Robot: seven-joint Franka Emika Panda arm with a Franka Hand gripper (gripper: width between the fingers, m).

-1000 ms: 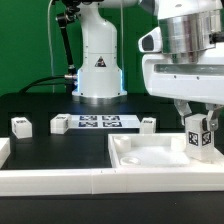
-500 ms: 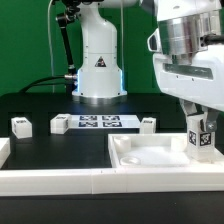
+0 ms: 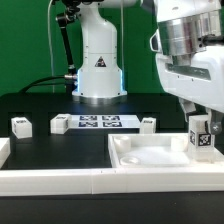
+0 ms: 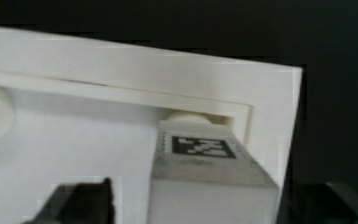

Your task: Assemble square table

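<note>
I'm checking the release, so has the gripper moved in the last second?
Yes. The gripper has turned in place, and its jaws are now apart around the leg.

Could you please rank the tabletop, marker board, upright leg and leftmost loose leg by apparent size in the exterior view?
Largest: the tabletop.
Then the upright leg and the marker board, about alike; the leg stands nearer the camera.
Smallest: the leftmost loose leg.
</note>
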